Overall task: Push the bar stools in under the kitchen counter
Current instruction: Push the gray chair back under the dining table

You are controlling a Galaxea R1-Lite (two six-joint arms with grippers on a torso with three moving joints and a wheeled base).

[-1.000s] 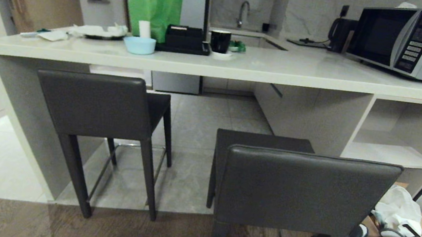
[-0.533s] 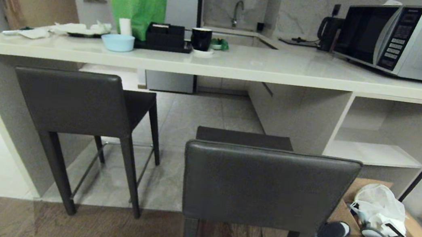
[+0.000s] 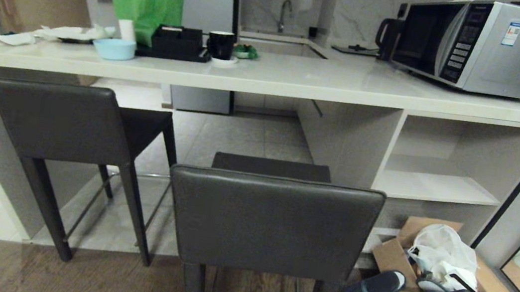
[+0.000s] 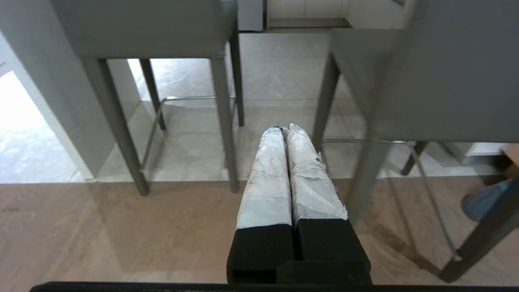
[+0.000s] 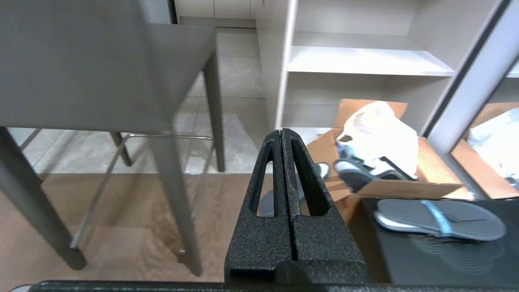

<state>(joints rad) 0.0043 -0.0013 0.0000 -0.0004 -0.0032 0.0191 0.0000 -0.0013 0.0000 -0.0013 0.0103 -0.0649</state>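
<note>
Two bar stools are sitting before me: the left stool [image 3: 59, 122] tucked partly under the counter [image 3: 268, 79], the nearer stool [image 3: 272, 223] standing clear of it. I'm holding the left pincer [image 4: 286, 129] and right pincer [image 5: 281, 132] pressed together, low, short of both stools.

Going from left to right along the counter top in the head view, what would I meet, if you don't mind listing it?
Crumpled white paper → light blue bowl → black tray box → black mug → kettle → microwave.
</note>
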